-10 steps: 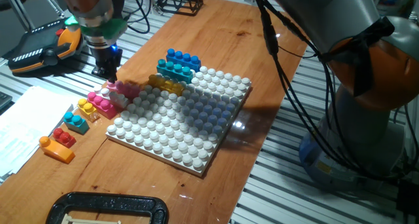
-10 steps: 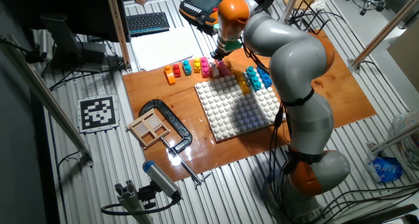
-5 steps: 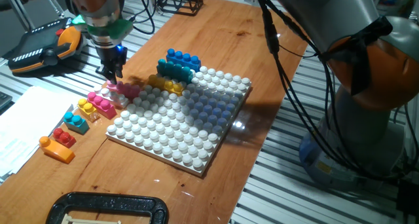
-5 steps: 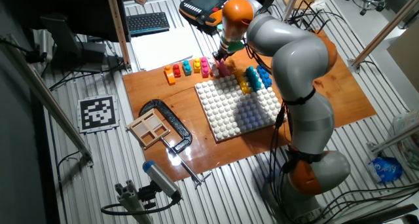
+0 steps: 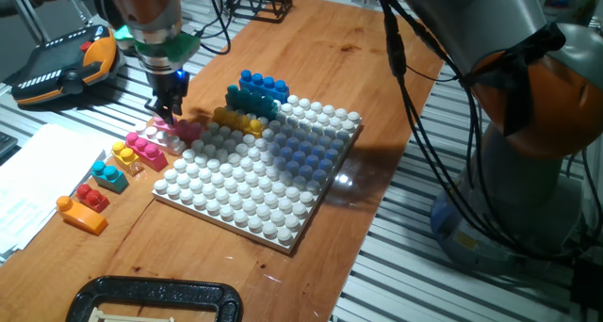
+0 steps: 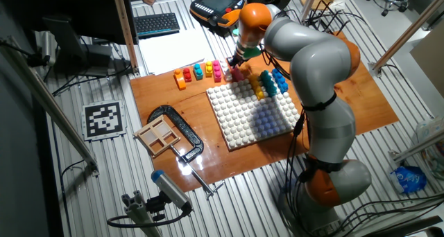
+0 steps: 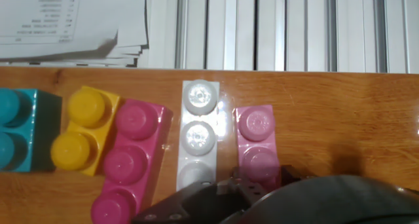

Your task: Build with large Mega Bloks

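Note:
My gripper [image 5: 171, 113] hangs low over the left side of the table, its fingers partly open and holding nothing. Its tips are just above a white three-stud brick [image 7: 198, 135] and a pale pink brick [image 7: 257, 142], which lie side by side on the wood. Left of these lie a magenta brick [image 7: 127, 162], a yellow brick [image 7: 82, 137] and a teal brick [image 7: 16, 139]. A blue brick [image 5: 263, 81], a teal brick [image 5: 252, 100] and a yellow brick [image 5: 237, 121] sit at the far left corner of the white baseplate [image 5: 254, 185]. In the other fixed view the gripper [image 6: 236, 62] is beside the baseplate's corner [image 6: 250, 112].
Red and orange [image 5: 83, 207] bricks lie further left. Papers [image 5: 28, 185] lie at the left edge, and a teach pendant [image 5: 66, 68] lies behind them. A black clamp [image 5: 155, 298] is at the front. The arm's cables [image 5: 415, 115] hang on the right.
My gripper has moved slightly right along the row of loose bricks, staying over the white and pale pink ones. The bricks have stayed in place.

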Controlling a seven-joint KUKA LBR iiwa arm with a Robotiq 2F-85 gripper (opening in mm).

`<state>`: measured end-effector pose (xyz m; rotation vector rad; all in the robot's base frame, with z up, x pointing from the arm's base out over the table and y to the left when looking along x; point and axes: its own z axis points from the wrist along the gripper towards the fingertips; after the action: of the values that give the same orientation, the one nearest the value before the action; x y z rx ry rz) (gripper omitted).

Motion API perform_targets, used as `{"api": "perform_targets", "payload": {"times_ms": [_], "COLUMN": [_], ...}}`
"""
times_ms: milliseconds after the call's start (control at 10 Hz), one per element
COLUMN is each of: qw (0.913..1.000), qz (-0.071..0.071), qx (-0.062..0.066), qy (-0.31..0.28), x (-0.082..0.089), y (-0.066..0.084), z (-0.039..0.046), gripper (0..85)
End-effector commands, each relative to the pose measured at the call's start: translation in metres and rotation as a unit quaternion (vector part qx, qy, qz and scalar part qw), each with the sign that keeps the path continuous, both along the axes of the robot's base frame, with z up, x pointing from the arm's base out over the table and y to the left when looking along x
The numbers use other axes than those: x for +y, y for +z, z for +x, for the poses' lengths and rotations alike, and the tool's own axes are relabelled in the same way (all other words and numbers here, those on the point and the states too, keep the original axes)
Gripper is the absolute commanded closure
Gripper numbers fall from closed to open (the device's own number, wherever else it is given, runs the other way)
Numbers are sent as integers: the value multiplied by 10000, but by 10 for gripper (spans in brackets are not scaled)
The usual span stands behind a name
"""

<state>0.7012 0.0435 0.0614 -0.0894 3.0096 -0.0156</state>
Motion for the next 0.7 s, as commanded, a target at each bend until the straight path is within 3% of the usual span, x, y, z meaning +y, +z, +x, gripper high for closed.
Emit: {"api": "perform_targets", "payload": {"times_ms": [0,300,400,600], "qw": [10000,10000,10000,10000], "qz": [4,39,46,61], "qx": [0,-15,-30,-46], "qy": [0,-31,-31,-23], "x": [2,48,63,61], "y": [-15,-76,-103,-138], "z": [-6,-55,-64,-80], "gripper": [340,340,510,510]}}
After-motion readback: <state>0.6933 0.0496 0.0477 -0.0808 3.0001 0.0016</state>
